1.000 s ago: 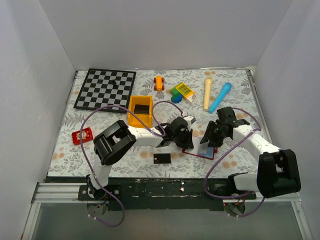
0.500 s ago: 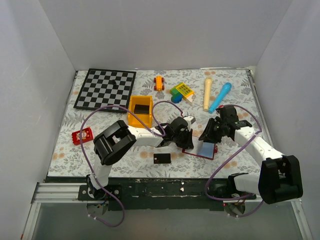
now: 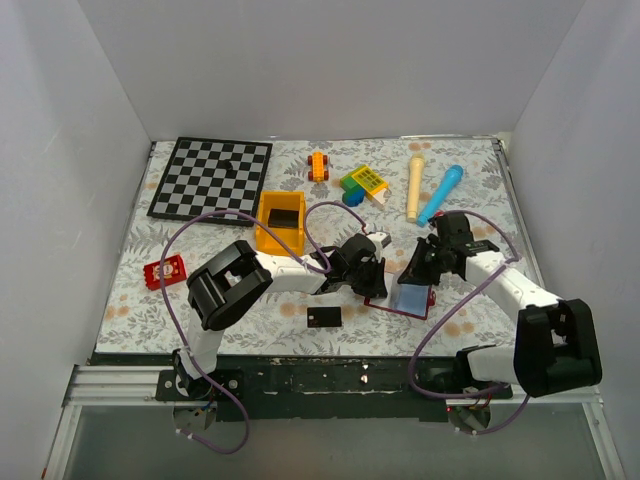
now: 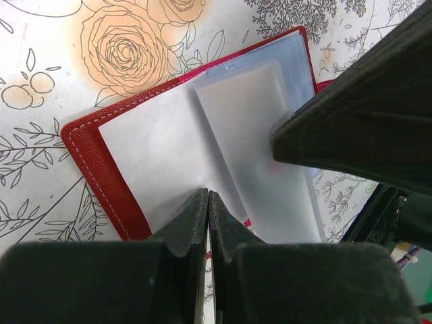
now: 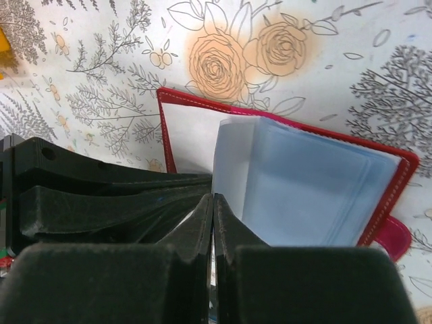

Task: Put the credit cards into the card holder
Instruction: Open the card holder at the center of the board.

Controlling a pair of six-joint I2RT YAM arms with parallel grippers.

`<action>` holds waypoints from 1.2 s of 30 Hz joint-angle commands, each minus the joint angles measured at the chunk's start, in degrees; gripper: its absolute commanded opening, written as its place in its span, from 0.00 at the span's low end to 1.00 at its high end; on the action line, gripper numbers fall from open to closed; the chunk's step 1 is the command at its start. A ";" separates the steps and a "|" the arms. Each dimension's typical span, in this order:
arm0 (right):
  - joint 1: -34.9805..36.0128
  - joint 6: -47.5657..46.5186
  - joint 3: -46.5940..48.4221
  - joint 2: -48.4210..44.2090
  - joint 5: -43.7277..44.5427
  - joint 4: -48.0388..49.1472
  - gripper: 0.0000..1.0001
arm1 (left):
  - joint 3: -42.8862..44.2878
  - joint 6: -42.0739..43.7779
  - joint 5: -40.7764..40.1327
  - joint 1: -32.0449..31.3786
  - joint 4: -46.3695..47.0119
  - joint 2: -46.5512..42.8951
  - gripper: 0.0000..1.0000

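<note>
The maroon card holder lies open near the table's front, its pale blue pockets up. My left gripper is shut, its tips pressing on the pale inner page beside the red cover. From the right, my right gripper is shut, its tips on the edge of a raised blue pocket leaf. That leaf stands up from the holder. One black credit card lies flat on the table, left of the holder. The right gripper's body fills the left wrist view's right side.
A yellow bin stands just behind the left arm. A chessboard lies at the back left and a red toy at the left. An orange car, a yellow-green block, a cream cylinder and a blue marker lie along the back.
My right gripper has gone from open to shut at the pocket leaf after shifting slightly over the holder. The left gripper has stayed shut on the holder's left page.
</note>
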 commanded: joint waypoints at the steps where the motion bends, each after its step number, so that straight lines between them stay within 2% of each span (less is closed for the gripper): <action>1: -0.07 0.65 -0.35 2.26 -4.68 6.02 0.01 | -0.87 0.47 -1.17 -0.01 -2.13 -3.72 0.00; 10: 0.02 0.65 1.06 5.43 -5.92 8.14 0.01 | -4.56 0.73 -3.28 0.78 -3.10 -9.97 0.00; 21: 0.10 1.79 -0.43 7.89 -10.48 14.11 0.47 | -7.11 0.81 -3.81 1.66 -3.45 -12.78 0.00; 28: 0.37 3.72 -1.40 10.17 -15.23 20.96 0.50 | -7.46 0.91 -4.16 2.01 -3.72 -13.22 0.00; 36: 1.25 3.99 0.00 14.92 -14.01 20.79 0.50 | -8.69 1.34 -6.97 2.28 -5.03 -16.38 0.00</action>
